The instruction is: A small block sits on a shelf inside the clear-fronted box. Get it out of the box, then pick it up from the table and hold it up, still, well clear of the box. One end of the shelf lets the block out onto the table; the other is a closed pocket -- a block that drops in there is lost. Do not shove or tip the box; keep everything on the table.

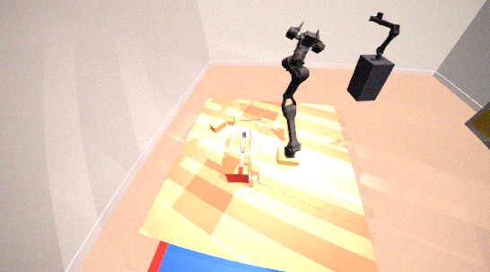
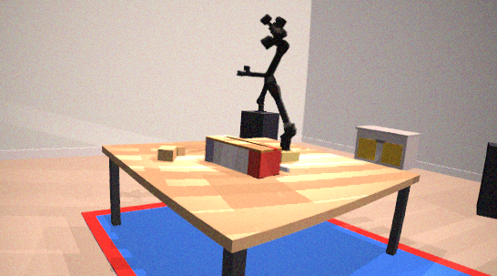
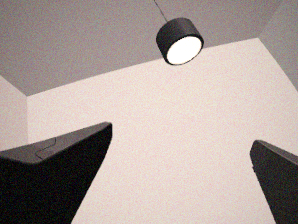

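The gripper (image 1: 308,33) is raised high above the surface (image 2: 255,201), fingers spread wide with nothing between them; a ceiling lamp (image 3: 180,40) is seen only from the wrist. The box (image 2: 241,156) lies near the arm's base. The block cannot be made out.

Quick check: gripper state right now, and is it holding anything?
Gripper: open, fingers spread wide, holding nothing; raised high and pointing up toward the ceiling lamp.
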